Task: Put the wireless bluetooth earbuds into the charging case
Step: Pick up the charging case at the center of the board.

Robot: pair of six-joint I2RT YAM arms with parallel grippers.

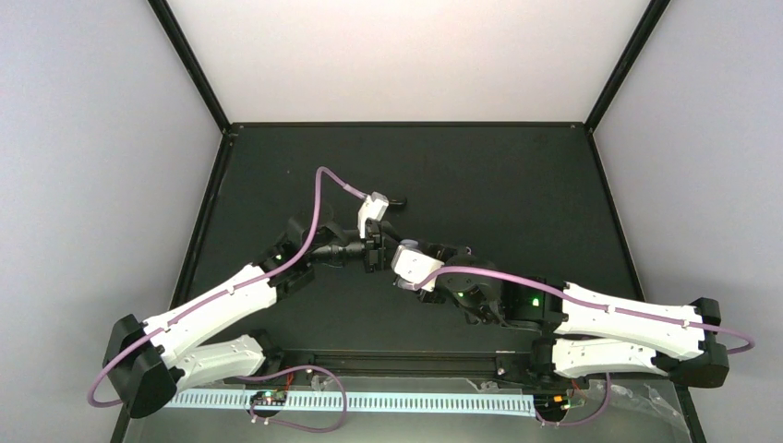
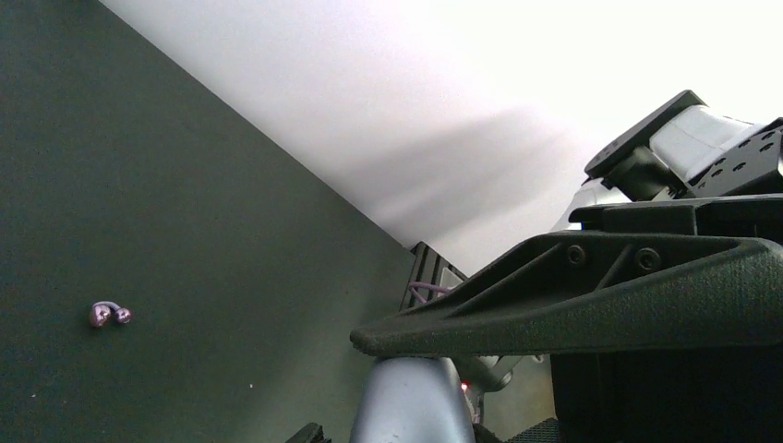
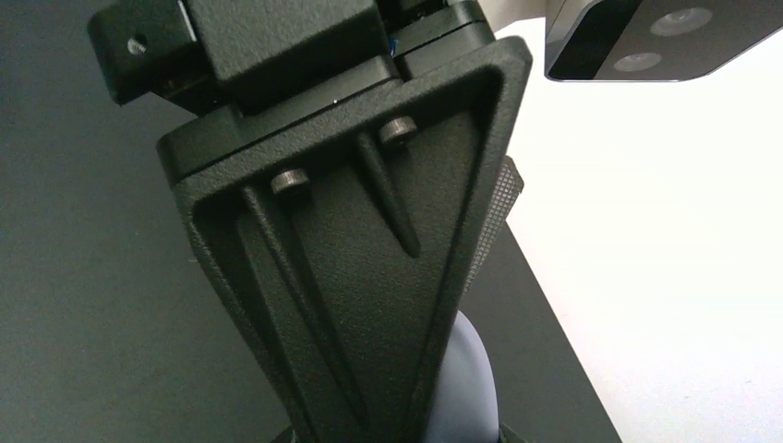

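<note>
The charging case (image 2: 411, 406) is a glossy pale lavender shell held up between my two grippers at the middle of the table. In the left wrist view my right gripper has its upper finger (image 2: 554, 305) pressed on top of the case, and the lower fingertip just shows below. In the right wrist view the case (image 3: 471, 388) peeks out behind the broad black finger (image 3: 351, 277) of my left gripper. Both grippers (image 1: 369, 251) (image 1: 399, 258) meet tip to tip in the top view. One earbud (image 2: 109, 314), tiny with glossy nubs, lies alone on the mat, well apart from the case.
The black mat (image 1: 517, 203) covers the table inside a raised black frame (image 1: 406, 124), with white walls behind. The right arm's wrist (image 2: 683, 148) crowds the right side of the left wrist view. The left arm's camera (image 3: 646, 37) hangs close above the right gripper.
</note>
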